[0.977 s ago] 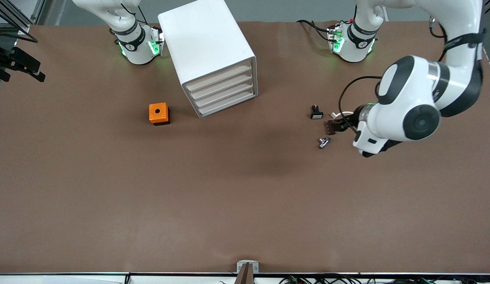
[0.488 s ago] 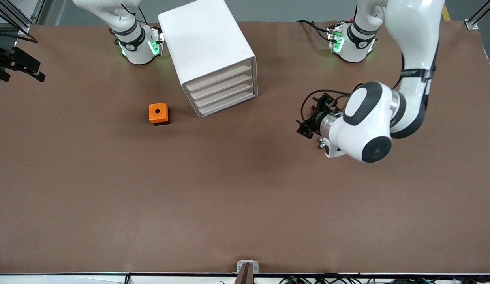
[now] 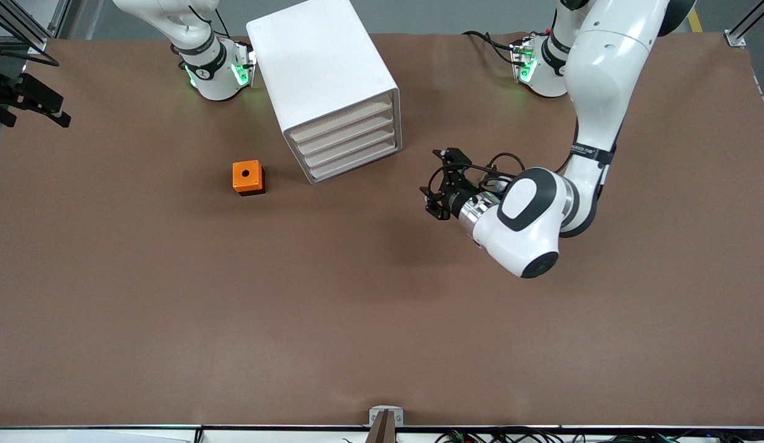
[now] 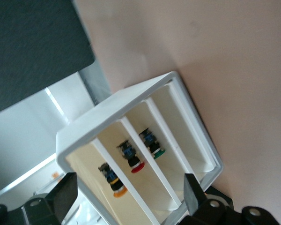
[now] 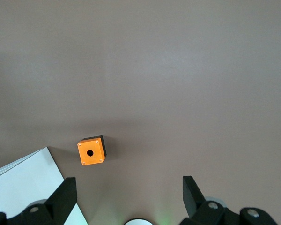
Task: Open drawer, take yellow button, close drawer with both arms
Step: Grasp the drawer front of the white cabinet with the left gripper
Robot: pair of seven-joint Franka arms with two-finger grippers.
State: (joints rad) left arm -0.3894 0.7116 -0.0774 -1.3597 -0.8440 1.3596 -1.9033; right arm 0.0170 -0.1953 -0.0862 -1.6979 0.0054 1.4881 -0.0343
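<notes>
Your left gripper [image 3: 432, 198] hovered spread, at cabinet's [image 3: 332, 86] 4 o'clock | right gripper [image 5: 126, 206] spread high up, well to the side of orange cube [image 5: 91, 152], you'd note | drawers [image 3: 348, 140] shut

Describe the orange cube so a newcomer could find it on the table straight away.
Start at the white cabinet standing between the two arm bases. The orange cube sits on the brown table beside the cabinet's drawer fronts, toward the right arm's end. It alone is bright orange, on a black base, with a round hole in its top.

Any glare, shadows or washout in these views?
Front view: even light, soft shadow on the brown table under the left pincer, green LED glow at both bases. Left wrist view: washed out, white boxy cabinet and table bleached. Right wrist view: dimmer, orange cube with a hole sharp.
</notes>
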